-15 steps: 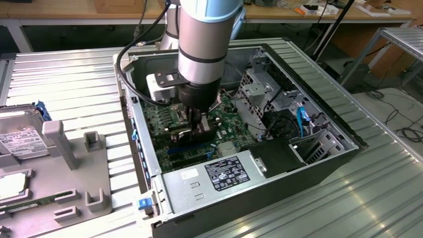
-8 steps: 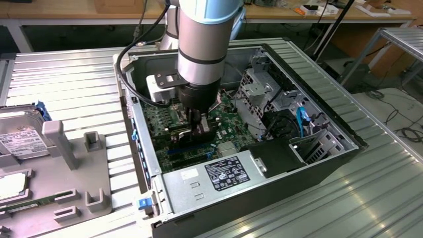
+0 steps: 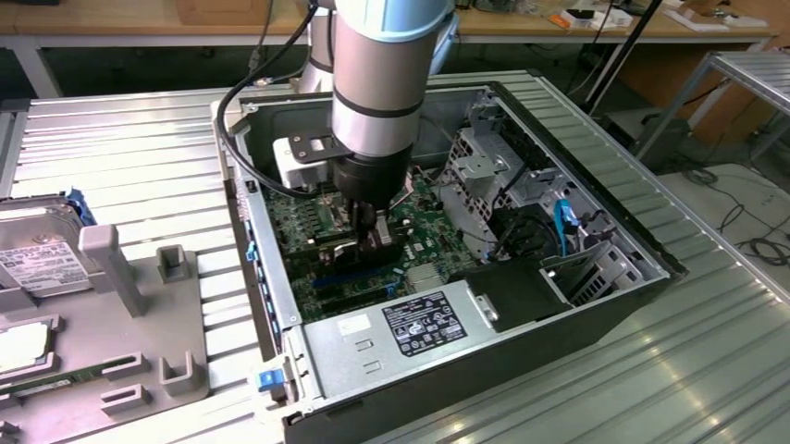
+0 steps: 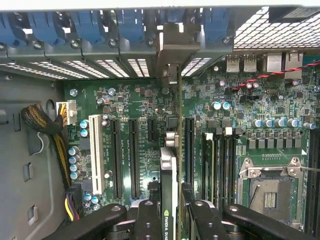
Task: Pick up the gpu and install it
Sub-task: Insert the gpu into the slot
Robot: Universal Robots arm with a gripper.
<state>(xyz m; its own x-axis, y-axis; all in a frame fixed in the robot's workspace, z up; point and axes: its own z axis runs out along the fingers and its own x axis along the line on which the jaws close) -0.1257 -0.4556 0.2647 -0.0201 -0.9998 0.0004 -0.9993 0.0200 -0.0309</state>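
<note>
Over the motherboard (image 4: pixel 125 107) inside the open case (image 3: pixel 593 305), I am opening the gripper (image 4: pixel 170 212) to let go of the gpu (image 4: pixel 169 165), card edge-on, bracket toward the rear slots.

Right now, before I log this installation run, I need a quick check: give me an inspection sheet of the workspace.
Surface: ribbed metal table.
Job's things: thin green-and-black gpu card, edge-on above the green motherboard inside the open black computer case.
Clutter: grey parts tray with silver hard drive.
Grippers: black gripper partly open, letting go of the card.
Cables: braided bundle; blue cable.
Surroundings: wooden benches behind.
</note>
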